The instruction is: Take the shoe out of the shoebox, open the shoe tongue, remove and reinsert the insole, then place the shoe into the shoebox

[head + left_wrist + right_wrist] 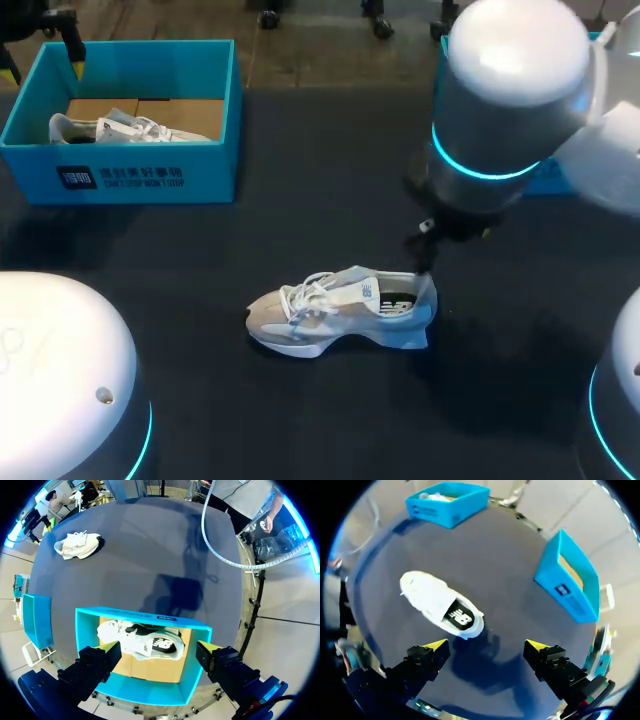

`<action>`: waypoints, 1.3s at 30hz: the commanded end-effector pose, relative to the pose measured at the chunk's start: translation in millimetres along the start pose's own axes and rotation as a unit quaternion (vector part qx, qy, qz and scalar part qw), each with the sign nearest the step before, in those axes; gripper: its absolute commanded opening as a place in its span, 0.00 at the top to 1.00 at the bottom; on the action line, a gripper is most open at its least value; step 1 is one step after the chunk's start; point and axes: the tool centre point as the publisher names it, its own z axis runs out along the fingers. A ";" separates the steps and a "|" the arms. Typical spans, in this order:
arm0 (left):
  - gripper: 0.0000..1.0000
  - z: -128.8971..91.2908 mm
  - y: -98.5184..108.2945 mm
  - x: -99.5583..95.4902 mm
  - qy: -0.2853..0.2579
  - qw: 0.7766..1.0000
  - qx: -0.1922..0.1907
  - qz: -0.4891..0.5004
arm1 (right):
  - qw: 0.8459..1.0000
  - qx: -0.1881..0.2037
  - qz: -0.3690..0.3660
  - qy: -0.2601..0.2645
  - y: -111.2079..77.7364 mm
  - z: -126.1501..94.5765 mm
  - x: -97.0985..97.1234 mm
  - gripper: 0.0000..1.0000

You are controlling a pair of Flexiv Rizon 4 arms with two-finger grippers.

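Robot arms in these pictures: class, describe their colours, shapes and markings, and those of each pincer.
The left arm and the right arm both have smooth, rounded white-grey casings, each with a glowing cyan ring around a joint. The left pincer and the right pincer each have two blocky black fingers ending in bright yellow, wedge-shaped tips.

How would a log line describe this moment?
shoe: on table | right gripper: open near heel | left gripper: open over shoebox

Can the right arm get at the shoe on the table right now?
Probably yes: the right gripper hangs open with the shoe heel-first just ahead of it, and only bare table lies between them.
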 end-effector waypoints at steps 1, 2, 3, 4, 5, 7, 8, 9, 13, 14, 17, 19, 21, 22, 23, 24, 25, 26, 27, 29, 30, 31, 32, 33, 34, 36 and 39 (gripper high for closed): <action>0.00 -0.1 -1.5 0.2 0.001 1.000 -0.002 0.000 | 0.991 -0.037 -0.124 0.048 -15.5 -9.2 -11.9 0.00; 0.00 -0.1 -1.5 0.2 0.001 1.000 -0.002 0.000 | 0.988 -0.034 -0.138 0.053 -15.4 -9.4 -12.7 0.00; 0.00 -0.1 -1.5 0.2 0.001 1.000 -0.002 0.000 | 0.986 -0.026 -0.152 0.056 -16.0 -8.6 -12.2 0.00; 0.00 -0.1 -1.5 0.2 0.001 1.000 -0.002 0.000 | 0.984 -0.018 -0.166 0.059 -16.3 -6.7 -11.6 0.00; 0.00 -0.1 -1.5 0.2 0.001 1.000 -0.002 0.000 | 0.982 -0.007 -0.177 0.063 -17.0 -5.9 -10.6 0.00; 0.00 -0.1 -1.5 0.2 0.001 1.000 -0.002 0.000 | 0.981 0.028 -0.181 0.058 -18.6 -1.5 -10.1 0.00; 0.00 -0.1 -1.5 0.2 0.001 1.000 -0.002 0.000 | 0.981 0.028 -0.181 0.058 -18.6 -1.5 -10.1 0.00; 0.00 -0.1 -1.5 0.2 0.001 1.000 -0.002 0.000 | 0.981 0.028 -0.181 0.058 -18.6 -1.5 -10.1 0.00; 0.00 -0.1 -1.5 0.2 0.001 1.000 -0.002 0.000 | 0.981 0.028 -0.181 0.058 -18.6 -1.5 -10.1 0.00; 0.00 -0.1 -1.5 0.2 0.001 1.000 -0.002 0.000 | 0.981 0.028 -0.181 0.058 -18.6 -1.5 -10.1 0.00; 0.00 -0.1 -1.5 0.2 0.001 1.000 -0.002 0.000 | 0.981 0.028 -0.181 0.058 -18.6 -1.5 -10.1 0.00; 0.00 -0.1 -1.5 0.2 0.001 1.000 -0.002 0.000 | 0.981 0.028 -0.181 0.058 -18.6 -1.5 -10.1 0.00; 0.00 -0.1 -1.5 0.2 0.001 1.000 -0.002 0.000 | 0.981 0.028 -0.181 0.058 -18.6 -1.5 -10.1 0.00; 0.00 -0.1 -1.5 0.2 0.001 1.000 -0.002 0.000 | 0.981 0.028 -0.181 0.058 -18.6 -1.5 -10.1 0.00; 0.00 -0.1 -1.5 0.2 0.001 1.000 -0.002 0.000 | 0.981 0.028 -0.181 0.058 -18.6 -1.5 -10.1 0.00; 0.00 -0.1 -1.5 0.2 0.001 1.000 -0.002 0.000 | 0.981 0.028 -0.181 0.058 -18.6 -1.5 -10.1 0.00; 0.00 -0.1 -1.5 0.2 0.001 1.000 -0.002 0.000 | 0.981 0.028 -0.181 0.058 -18.6 -1.5 -10.1 0.00; 0.00 -0.1 -1.5 0.2 0.001 1.000 -0.002 0.000 | 0.981 0.028 -0.181 0.058 -18.6 -1.5 -10.1 0.00; 0.00 -0.1 -1.5 0.2 0.001 1.000 -0.002 0.000 | 0.981 0.028 -0.181 0.058 -18.6 -1.5 -10.1 0.00; 0.00 -0.1 -1.5 0.2 0.001 1.000 -0.002 0.000 | 0.981 0.028 -0.181 0.058 -18.6 -1.5 -10.1 0.00; 0.00 -0.1 -1.5 0.2 0.001 1.000 -0.002 0.000 | 0.981 0.028 -0.181 0.058 -18.6 -1.5 -10.1 0.00; 0.00 -0.1 -1.5 0.2 0.001 1.000 -0.002 0.000 | 0.981 0.028 -0.181 0.058 -18.6 -1.5 -10.1 0.00; 0.00 -0.1 -1.5 0.2 0.001 1.000 -0.002 0.000 | 0.981 0.028 -0.181 0.058 -18.6 -1.5 -10.1 0.00; 0.00 -0.1 -1.5 0.2 0.001 1.000 -0.002 0.000 | 0.981 0.028 -0.181 0.058 -18.6 -1.5 -10.1 0.00; 0.00 -0.1 -1.5 0.2 0.001 1.000 -0.002 0.000 | 0.981 0.028 -0.181 0.058 -18.6 -1.5 -10.1 0.00; 0.00 -0.1 -1.5 0.2 0.001 1.000 -0.002 0.000 | 0.981 0.028 -0.181 0.058 -18.6 -1.5 -10.1 0.00; 0.00 -0.1 -1.5 0.2 0.001 1.000 -0.002 0.000 | 0.980 -0.010 -0.189 0.064 -18.1 -0.8 -11.0 0.00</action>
